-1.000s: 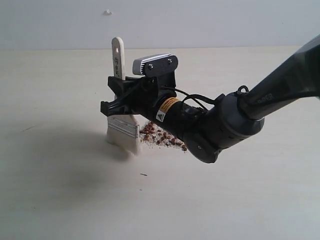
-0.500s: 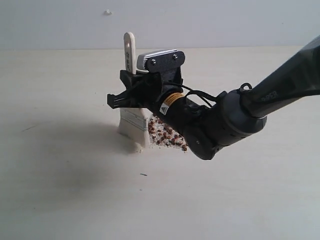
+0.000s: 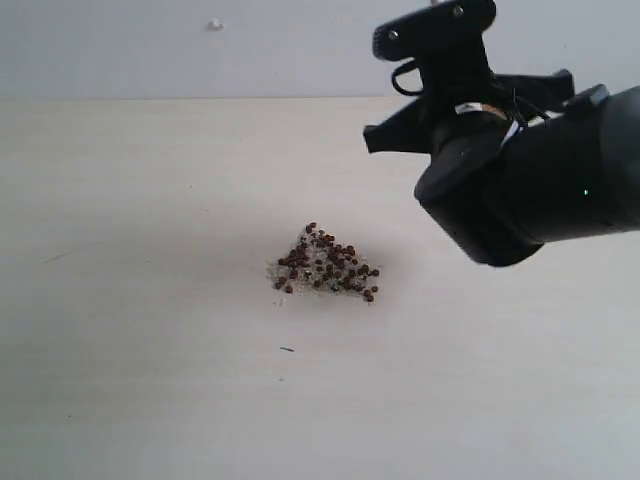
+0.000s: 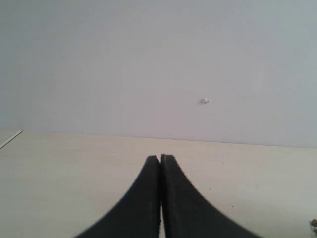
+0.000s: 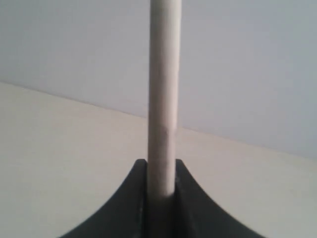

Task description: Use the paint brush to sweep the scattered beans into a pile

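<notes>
Beans lie gathered in one compact pile on the table; above and right of that pile, well clear of it, the right gripper clamps the paint brush by its handle; the left gripper, apart from the pile, is fully closed and empty.

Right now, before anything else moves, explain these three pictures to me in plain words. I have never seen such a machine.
This is a robot with two arms, each ending in a two-fingered hand. The wide picture comes from a camera off the arms: it shows the right arm raised above a pale table, where small reddish-brown beans lie gathered in one pile. The other two come from cameras on the wrists. The left hand is shut and empty. The right hand grips the pale handle of a brush, seen edge-on; its bristles are out of view.
</notes>
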`<state>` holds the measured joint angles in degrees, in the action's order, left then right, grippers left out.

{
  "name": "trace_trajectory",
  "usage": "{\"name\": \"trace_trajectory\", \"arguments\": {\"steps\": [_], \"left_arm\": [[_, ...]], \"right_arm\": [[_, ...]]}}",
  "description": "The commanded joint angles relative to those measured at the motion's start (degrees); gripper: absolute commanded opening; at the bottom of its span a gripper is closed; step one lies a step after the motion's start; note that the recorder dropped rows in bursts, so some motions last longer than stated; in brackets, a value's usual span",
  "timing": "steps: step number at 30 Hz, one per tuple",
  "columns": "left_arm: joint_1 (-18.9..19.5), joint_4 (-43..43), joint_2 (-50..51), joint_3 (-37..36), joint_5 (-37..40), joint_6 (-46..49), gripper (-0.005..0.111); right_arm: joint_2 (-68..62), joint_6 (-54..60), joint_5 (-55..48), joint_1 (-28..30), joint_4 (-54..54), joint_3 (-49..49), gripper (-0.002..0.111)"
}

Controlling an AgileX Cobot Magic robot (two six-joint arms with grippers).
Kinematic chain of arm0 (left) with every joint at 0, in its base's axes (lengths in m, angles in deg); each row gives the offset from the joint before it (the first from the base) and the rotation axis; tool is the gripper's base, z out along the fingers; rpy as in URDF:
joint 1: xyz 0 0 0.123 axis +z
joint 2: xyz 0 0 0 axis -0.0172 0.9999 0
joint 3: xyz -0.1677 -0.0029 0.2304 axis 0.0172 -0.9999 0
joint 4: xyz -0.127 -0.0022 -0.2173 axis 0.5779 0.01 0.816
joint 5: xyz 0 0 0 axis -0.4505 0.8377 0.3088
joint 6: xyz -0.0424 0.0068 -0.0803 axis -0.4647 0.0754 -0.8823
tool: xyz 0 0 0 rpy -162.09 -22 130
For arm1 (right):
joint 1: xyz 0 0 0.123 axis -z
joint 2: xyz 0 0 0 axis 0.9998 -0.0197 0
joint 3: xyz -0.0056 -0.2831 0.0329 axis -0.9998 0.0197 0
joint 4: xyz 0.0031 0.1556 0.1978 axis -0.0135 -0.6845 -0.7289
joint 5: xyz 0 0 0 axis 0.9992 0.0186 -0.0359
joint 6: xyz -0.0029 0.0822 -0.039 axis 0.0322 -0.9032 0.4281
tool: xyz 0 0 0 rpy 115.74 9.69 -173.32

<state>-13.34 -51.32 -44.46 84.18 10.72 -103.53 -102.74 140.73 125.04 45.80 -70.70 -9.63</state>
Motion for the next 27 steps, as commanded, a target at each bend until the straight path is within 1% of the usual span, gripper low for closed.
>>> {"name": "trace_trajectory", "arguments": {"steps": [1, 4, 8, 10, 15, 21, 24, 27], "left_arm": [[-0.31, -0.23, -0.34, -0.02, -0.08, 0.17, 0.000], [-0.31, -0.23, -0.34, -0.02, -0.08, 0.17, 0.000], [-0.31, -0.23, -0.34, -0.02, -0.08, 0.17, 0.000], [-0.31, -0.23, -0.34, -0.02, -0.08, 0.17, 0.000], [-0.31, -0.23, -0.34, -0.02, -0.08, 0.17, 0.000], [-0.31, -0.23, -0.34, -0.02, -0.08, 0.17, 0.000], [-0.31, -0.23, -0.34, -0.02, -0.08, 0.17, 0.000], [-0.31, -0.23, -0.34, -0.02, -0.08, 0.17, 0.000]], "right_arm": [[0.62, -3.34, 7.31, -3.76, -5.87, 4.75, 0.000], [0.51, -11.66, 6.85, -6.30, -5.45, 6.76, 0.000], [-4.25, -18.22, 8.22, -10.01, -3.87, 7.05, 0.000], [-6.53, -20.73, 8.51, -10.56, -2.13, 7.05, 0.000], [-10.50, -22.10, 8.55, -10.56, 2.62, 6.21, 0.000], [-13.35, -22.10, 6.33, -10.56, 7.10, 2.38, 0.000], [-16.09, -23.05, 1.51, -10.56, 8.06, -2.84, 0.000], [-19.00, -23.14, 0.04, -10.56, 8.06, -6.15, 0.000]]}}
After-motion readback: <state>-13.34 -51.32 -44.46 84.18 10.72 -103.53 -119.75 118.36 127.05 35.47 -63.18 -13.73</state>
